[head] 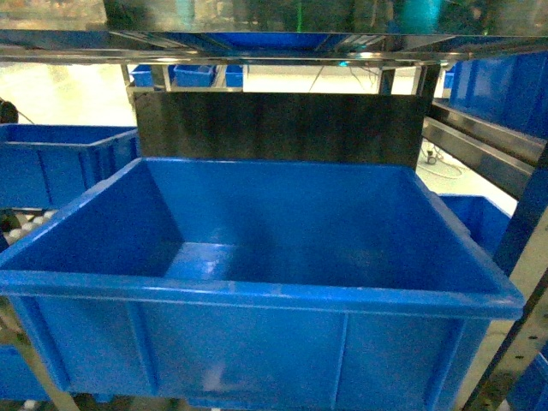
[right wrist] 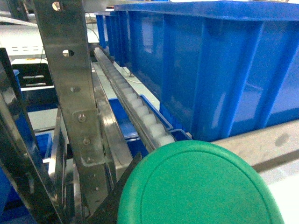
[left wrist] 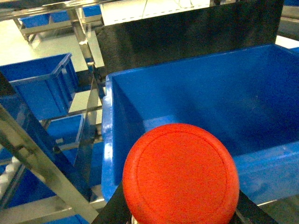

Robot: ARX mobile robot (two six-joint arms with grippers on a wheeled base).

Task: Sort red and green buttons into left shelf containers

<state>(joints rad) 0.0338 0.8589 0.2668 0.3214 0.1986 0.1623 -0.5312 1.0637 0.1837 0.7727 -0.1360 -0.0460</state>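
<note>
The red button [left wrist: 181, 171] fills the bottom of the left wrist view, its round cap facing the camera. My left gripper [left wrist: 182, 220] is shut on it, with dark fingers [left wrist: 113, 212] showing at both sides. It hangs just before the near rim of a large blue container [left wrist: 108, 140], whose inside looks empty. The green button [right wrist: 198, 186] fills the bottom of the right wrist view, and my right gripper [right wrist: 196, 220] is shut on it; only one dark finger [right wrist: 114, 198] shows. The head view shows the same big container [head: 257, 295] but neither gripper.
A second blue bin [head: 51, 163] stands at the left on the shelf. Steel shelf uprights [right wrist: 70, 84] and a roller track [right wrist: 140, 112] run close by the right gripper, beside another blue bin [right wrist: 210, 65]. A dark panel [head: 282, 128] stands behind the big container.
</note>
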